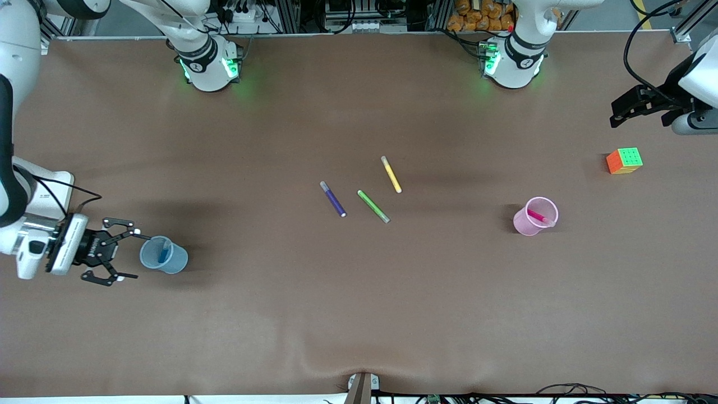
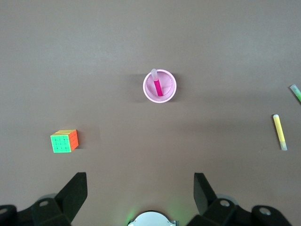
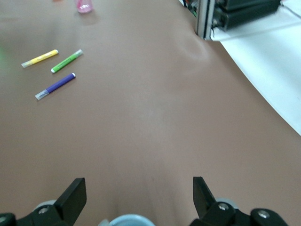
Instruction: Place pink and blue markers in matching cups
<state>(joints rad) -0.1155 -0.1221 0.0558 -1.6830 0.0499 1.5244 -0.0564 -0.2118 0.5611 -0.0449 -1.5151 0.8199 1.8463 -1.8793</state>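
So, front view: right gripper (image 1: 130, 253) sits just beside the blue cup (image 1: 164, 255) at the right arm's end of the surface (image 1: 359, 314), fingers spread wide, holding nothing. The blue marker (image 1: 164, 252) stands inside that cup. The pink cup (image 1: 535, 216) is toward the left arm's end, with the pink marker (image 1: 537, 215) leaning in it. Purple pen (image 1: 333, 198), green pen (image 1: 373, 206) and yellow pen (image 1: 391, 174) lie mid-surface, apart from each other. A colour cube (image 1: 624, 160) sits farther from the camera than the pink cup. Left gripper (image 1: 631, 106) waits near the edge at its own end, above the cube.

Left wrist view: fingers (image 2: 73, 193) released and empty, over bare surface. Pink cup (image 2: 160, 85) with pink marker (image 2: 157, 84) inside, cube (image 2: 64, 141) well apart from it.

Right wrist view: fingers (image 3: 75, 195) open; a pale blue rim (image 3: 128, 220) between them, probably the cup. The three loose pens lie well away.
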